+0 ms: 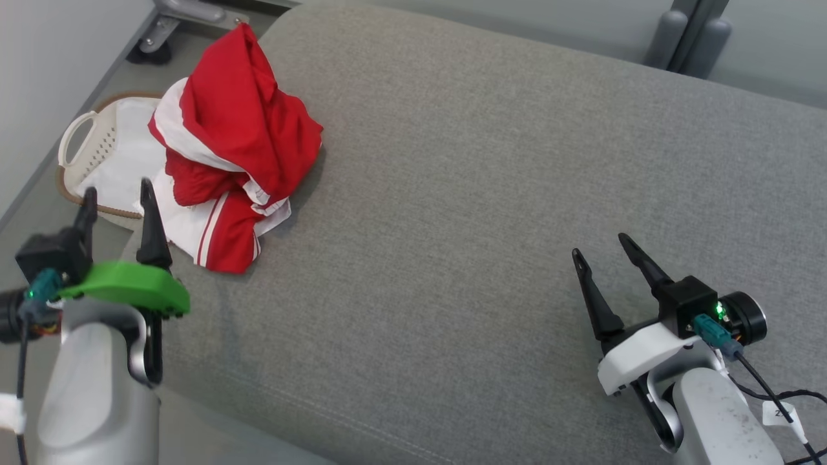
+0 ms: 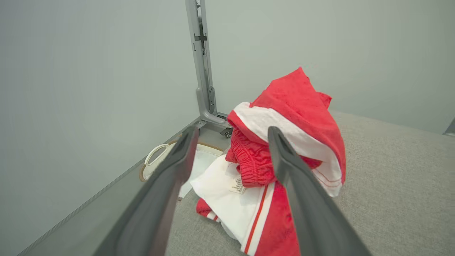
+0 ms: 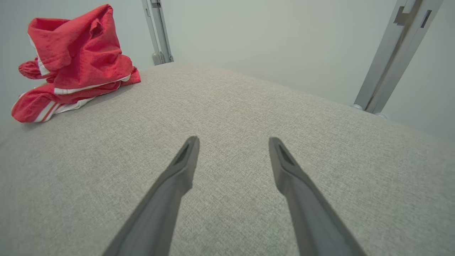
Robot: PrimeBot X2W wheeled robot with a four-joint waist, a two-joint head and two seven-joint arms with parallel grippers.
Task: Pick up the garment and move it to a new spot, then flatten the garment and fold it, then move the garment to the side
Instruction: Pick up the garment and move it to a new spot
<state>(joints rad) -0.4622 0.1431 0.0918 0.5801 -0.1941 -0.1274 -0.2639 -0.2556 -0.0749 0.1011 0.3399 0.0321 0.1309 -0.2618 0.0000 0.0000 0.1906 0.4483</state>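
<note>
The garment [image 1: 234, 150] is a crumpled red and white heap at the left edge of the grey cushioned surface [image 1: 504, 194]. In the left wrist view the garment [image 2: 284, 142] rises just beyond my fingers, its white lining and label facing me. From the right wrist the garment [image 3: 74, 60] shows far off at the upper left. My left gripper [image 1: 118, 192] stands open just short of the heap's near-left side, nothing between its fingers. At the lower right my right gripper [image 1: 602, 248] hangs open over bare cushion, well away from the cloth.
A white perforated basket [image 1: 97, 155] with a cloth liner sits on the floor left of the cushion, behind my left gripper. Grey metal frame posts [image 1: 694, 32] and a caster foot [image 1: 168, 26] stand at the back. A pale wall runs along the left.
</note>
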